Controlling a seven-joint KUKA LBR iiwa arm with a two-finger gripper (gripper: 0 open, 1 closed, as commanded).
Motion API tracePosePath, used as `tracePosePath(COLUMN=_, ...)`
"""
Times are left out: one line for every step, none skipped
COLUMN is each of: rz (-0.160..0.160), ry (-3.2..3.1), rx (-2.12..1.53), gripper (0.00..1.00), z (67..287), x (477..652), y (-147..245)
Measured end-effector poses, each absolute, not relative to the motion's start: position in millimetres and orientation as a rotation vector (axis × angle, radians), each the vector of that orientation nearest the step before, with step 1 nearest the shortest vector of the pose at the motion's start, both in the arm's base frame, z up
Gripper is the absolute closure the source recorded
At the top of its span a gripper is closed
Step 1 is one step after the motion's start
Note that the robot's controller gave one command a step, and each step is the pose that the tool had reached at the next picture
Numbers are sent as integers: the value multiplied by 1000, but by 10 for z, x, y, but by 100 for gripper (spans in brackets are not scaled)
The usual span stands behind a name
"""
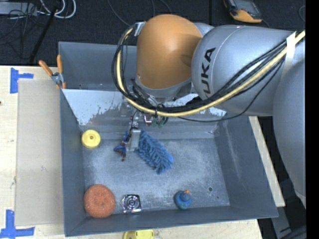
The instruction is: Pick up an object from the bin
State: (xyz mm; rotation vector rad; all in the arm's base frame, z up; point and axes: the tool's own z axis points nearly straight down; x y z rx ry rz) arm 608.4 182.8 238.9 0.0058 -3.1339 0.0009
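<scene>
Blue and ribbed, the brush-like piece (155, 154) lies near the middle of the bin (71, 158). Your tool (128, 142) hangs just left of it, making it the likeliest pick. Open or closed, you cannot tell.

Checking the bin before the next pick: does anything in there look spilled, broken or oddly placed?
Nothing stands out. The blue bristly brush lies flat mid-bin beside the gripper. The yellow disc, orange scrub pad, small metal piece and blue knob lie apart from one another, none spilled or visibly broken.
</scene>
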Motion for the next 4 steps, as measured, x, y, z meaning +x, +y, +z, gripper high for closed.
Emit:
tracePosePath(rz=-1, ry=-3142, rx=-1, gripper=0, z=2441, x=6099, y=1815)
tracePosePath(rz=-1, ry=-3138, rx=-180, gripper=0, z=1621, x=6130, y=1480)
tracePosePath(rz=1, ry=-3132, rx=215, gripper=0, z=1373, x=6163, y=1395)
tracePosePath(rz=-2, ry=-3016, rx=877, gripper=0, z=1431, x=6083, y=760)
